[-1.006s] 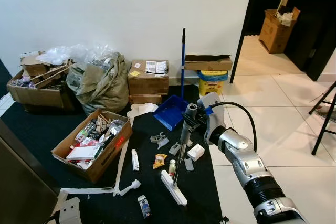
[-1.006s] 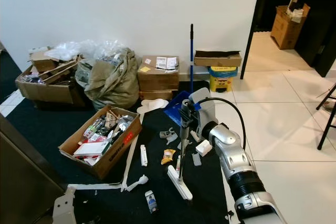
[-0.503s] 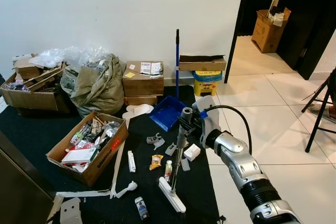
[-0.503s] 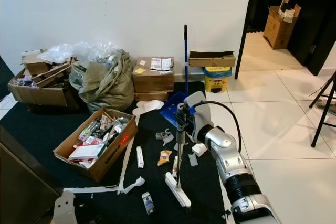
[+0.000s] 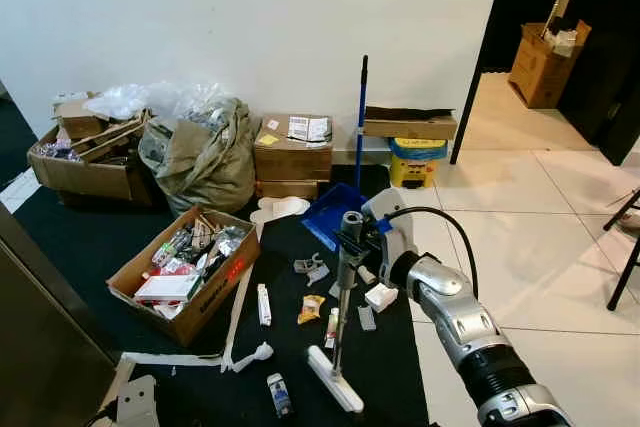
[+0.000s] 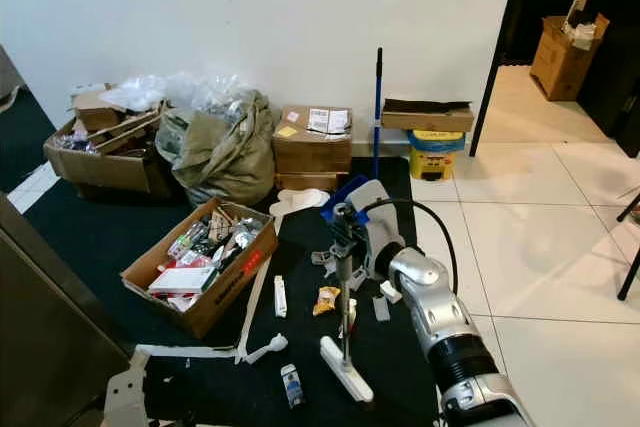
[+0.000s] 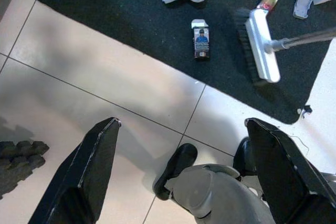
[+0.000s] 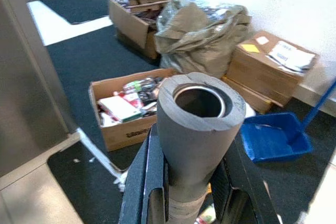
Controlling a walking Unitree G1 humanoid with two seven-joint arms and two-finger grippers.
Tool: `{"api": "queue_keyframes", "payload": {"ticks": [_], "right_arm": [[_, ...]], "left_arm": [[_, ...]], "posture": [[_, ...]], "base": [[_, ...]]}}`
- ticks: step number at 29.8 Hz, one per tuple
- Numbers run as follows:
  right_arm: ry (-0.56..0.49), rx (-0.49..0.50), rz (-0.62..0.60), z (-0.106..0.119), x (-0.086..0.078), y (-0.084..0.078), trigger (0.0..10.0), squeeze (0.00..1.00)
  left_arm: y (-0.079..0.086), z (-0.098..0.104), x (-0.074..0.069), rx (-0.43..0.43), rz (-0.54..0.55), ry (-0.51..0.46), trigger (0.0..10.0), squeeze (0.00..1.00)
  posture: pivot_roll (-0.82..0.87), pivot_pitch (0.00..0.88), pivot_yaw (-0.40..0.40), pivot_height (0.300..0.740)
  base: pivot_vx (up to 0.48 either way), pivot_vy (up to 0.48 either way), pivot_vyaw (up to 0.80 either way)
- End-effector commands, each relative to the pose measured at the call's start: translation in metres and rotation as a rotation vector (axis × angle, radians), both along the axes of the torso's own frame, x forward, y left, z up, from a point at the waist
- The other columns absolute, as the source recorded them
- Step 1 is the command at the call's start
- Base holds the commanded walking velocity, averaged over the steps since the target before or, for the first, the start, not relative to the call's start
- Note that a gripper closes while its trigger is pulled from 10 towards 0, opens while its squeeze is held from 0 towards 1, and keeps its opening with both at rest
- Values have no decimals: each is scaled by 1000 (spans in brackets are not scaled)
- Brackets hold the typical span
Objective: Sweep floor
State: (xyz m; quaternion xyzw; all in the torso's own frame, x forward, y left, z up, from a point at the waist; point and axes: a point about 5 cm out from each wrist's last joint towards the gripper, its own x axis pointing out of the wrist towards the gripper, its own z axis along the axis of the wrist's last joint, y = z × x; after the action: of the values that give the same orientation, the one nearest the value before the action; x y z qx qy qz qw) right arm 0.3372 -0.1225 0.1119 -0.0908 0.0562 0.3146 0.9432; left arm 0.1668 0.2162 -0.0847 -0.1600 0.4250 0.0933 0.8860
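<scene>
A broom stands nearly upright on the black mat, its white head on the mat and its grey foam-covered handle at the top. My right gripper is shut on that handle, its fingers clamped on either side of the grey tube. Litter lies around the head: a small bottle, an orange snack packet, a white box, a small carton and a crumpled tissue. A blue dustpan leans at the wall. My left gripper hangs open high over the tiles.
An open cardboard box of clutter sits on the mat's left part. A stuffed sack, stacked cartons and a yellow bucket line the wall. White tiles lead right toward a dark doorway. A dark cabinet stands near left.
The whole picture has shifted slightly sideways with the camera. My right gripper keeps its hold on the broom, whose head sits about where it was among the litter.
</scene>
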Motion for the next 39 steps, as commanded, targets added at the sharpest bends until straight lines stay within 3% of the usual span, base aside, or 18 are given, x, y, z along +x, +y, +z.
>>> {"api": "queue_keyframes", "payload": {"ticks": [1, 30, 39], "right_arm": [[-83, 15, 24, 16, 2, 7, 10000, 0], [-72, 36, -4, 15, 2, 5, 10000, 0], [-68, 7, -70, 13, 7, -3, 10000, 0]], "left_arm": [[0, -1, -2, 1, 3, 4, 10000, 0], [0, -4, -7, 3, 19, 35, 10000, 0], [-1, -4, -7, -13, 5, 28, 10000, 0]], "posture": [[-97, 0, 26, 740], [-106, 0, 30, 740], [-105, 0, 31, 740]], "base": [[0, 0, 800], [0, 0, 800], [0, 0, 0]]}}
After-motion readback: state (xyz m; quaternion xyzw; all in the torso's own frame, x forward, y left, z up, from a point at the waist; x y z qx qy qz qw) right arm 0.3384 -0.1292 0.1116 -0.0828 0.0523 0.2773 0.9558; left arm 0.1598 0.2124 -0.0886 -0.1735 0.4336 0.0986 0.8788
